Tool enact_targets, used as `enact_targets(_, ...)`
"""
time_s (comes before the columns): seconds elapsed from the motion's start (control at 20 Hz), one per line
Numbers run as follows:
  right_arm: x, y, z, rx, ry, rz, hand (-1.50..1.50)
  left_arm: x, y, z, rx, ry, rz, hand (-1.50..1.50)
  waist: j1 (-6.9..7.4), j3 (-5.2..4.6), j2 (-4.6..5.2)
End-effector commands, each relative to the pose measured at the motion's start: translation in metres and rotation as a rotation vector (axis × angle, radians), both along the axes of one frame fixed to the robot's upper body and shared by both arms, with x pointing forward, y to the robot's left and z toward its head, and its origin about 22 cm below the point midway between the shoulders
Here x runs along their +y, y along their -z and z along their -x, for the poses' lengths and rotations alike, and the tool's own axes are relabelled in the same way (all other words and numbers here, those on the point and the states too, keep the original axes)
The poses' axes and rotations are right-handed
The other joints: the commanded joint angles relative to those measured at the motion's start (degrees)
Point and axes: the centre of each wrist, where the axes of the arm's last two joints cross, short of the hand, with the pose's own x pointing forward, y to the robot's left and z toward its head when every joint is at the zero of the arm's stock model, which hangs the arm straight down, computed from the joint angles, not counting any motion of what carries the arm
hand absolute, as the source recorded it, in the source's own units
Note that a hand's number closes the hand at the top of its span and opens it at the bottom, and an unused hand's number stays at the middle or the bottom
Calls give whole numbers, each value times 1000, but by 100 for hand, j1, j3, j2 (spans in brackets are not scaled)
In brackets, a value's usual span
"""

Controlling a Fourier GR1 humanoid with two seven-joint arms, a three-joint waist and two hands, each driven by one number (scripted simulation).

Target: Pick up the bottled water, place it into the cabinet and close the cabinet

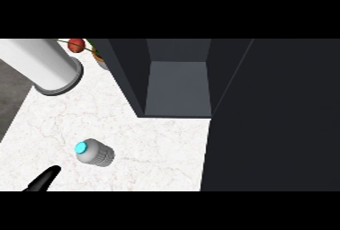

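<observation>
Bottled water (94,152): standing on desk (159,143), well apart from cabinet | Cabinet (178,87): standing open, holding nothing visible | Left robot hand (44,179): showing at lower edge, finger state undeterminable | Right robot hand: not showing

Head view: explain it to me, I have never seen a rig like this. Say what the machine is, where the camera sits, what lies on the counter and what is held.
The camera sits in a humanoid robot's head, looking steeply down at a marble counter. The black shape at the lower left is part of its left hand; it holds nothing. The right hand is out of view. The bottle stands on the counter, seen from above with its blue cap. The dark box is the cabinet, open. At the top left is a white cylinder.
</observation>
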Motion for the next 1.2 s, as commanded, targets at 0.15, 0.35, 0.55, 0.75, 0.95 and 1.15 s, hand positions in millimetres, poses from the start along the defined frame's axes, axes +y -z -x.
enact_targets(0.15,12,-14,33,20,-50,-23,-150,-44,-9,36,-6,-72,61,-150,-71,8,28)
enact_targets(0.35,23,-27,43,2,-52,-7,-150,-54,-10,50,14,-66,59,-150,-47,10,27)
enact_targets(0.55,28,-26,56,6,-40,-13,-150,-52,-16,60,2,-85,71,-150,-82,13,4)
enact_targets(0.75,31,-28,57,16,-25,-23,-150,-59,-14,67,24,-88,78,-150,-68,7,13)
enact_targets(0.95,37,-30,47,-7,-29,-25,-150,-61,-5,63,54,-99,67,-150,-74,5,50)
enact_targets(1.15,39,-34,59,19,-25,-24,-150,-58,-4,66,88,-115,72,-150,-115,2,45)
